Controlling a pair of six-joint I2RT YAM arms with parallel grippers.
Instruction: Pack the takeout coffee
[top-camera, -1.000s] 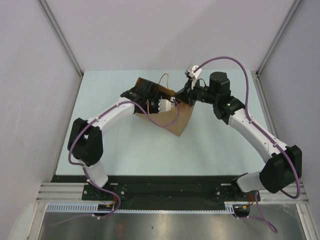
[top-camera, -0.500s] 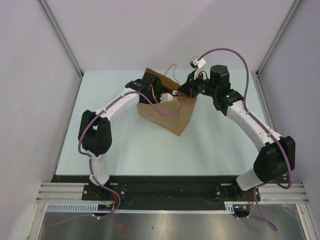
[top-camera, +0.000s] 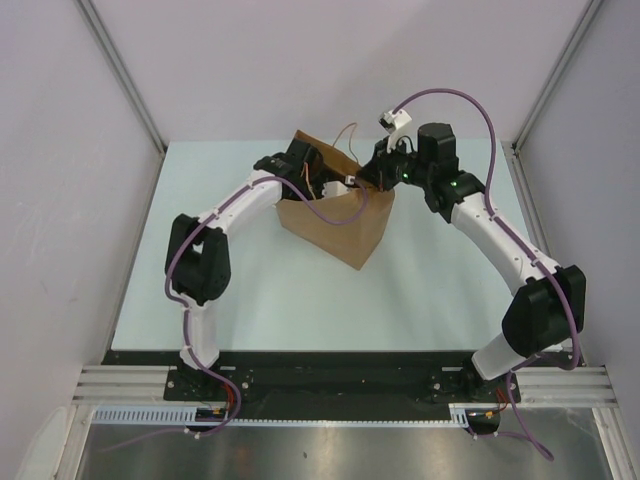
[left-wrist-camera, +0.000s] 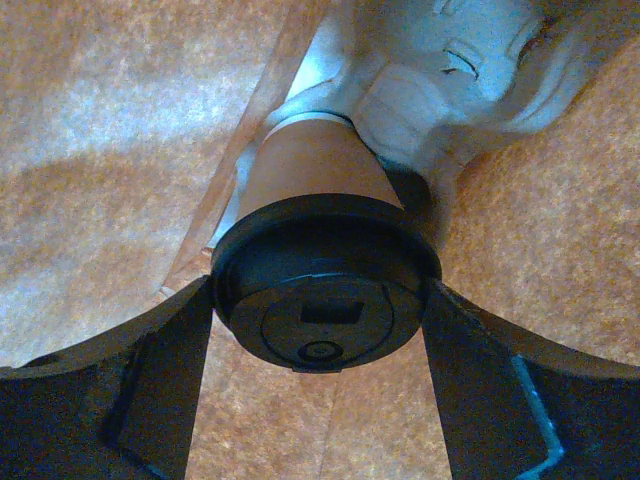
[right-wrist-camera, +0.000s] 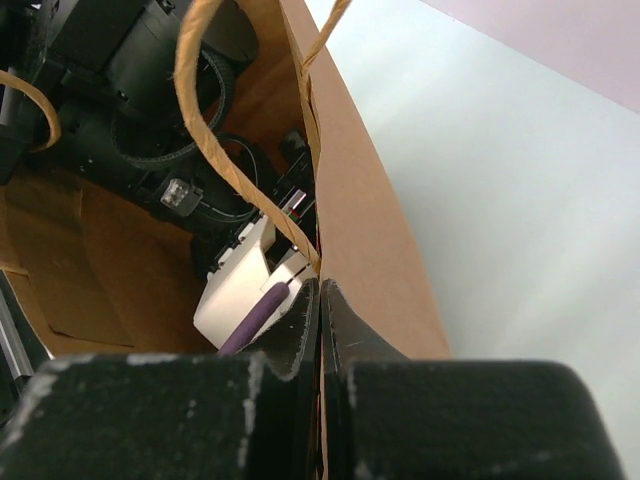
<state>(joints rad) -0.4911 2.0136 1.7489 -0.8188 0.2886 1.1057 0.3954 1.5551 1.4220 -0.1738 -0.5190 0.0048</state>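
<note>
Resting inside the large brown paper bag (top-camera: 345, 225) at the overhead frame's upper centre, the small tan kraft-paper cup (left-wrist-camera: 315, 165) with round black plastic lid (left-wrist-camera: 325, 290) is being gripped at the lid by the left claw (left-wrist-camera: 320, 305), fingers spread wide. The left arm (top-camera: 235, 205) is reaching, elbow bent, into the bag's mouth. The right claw (right-wrist-camera: 320, 300), fully closed, is pinching the bag's rim; the right arm (top-camera: 490, 235) is arching in from the lower right.

The left arm (top-camera: 235, 208) and the right arm (top-camera: 500, 245) are built from white rounded shells joined by black joint housings. A thin purple cable (top-camera: 450, 92) runs along each arm. A small green light (top-camera: 452, 183) shines on the right arm. The left gripper (left-wrist-camera: 320, 290) has black fingers (left-wrist-camera: 140, 400) with a blue edge line.
</note>
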